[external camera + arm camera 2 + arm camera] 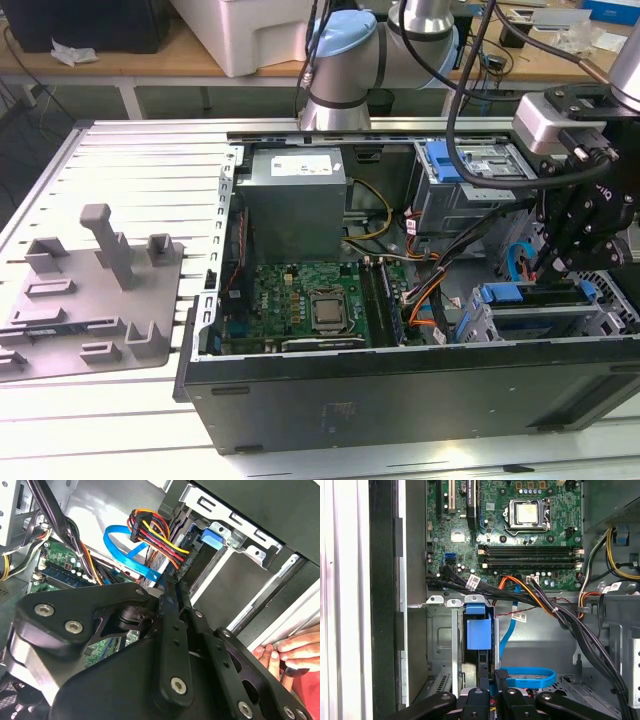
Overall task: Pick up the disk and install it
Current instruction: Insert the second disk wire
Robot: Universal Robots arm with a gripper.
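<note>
The disk (pixel 530 294) sits on edge in the drive cage (pixel 480 325) at the case's front corner, on the exterior view's right. Its blue carrier (pixel 477 632) faces out of the slot, and the blue tab (pixel 212 537) shows in the second wrist view. My black gripper (pixel 548 268) hangs just above that cage. Its fingers (pixel 483 670) stand close together, nearly shut, most likely gripping the carrier's edge. The tips (pixel 174 582) reach the carrier's end beside the cables.
The open computer case (pixel 400 400) lies on a slatted table. Inside are the motherboard (pixel 310 300), a grey power-supply box (pixel 295 185) and cable bundles (pixel 545 605). A blue flat cable (pixel 527 677) loops near the fingers. A person's hands are beyond the case edge. A grey fixture (pixel 90 290) lies at the exterior view's left.
</note>
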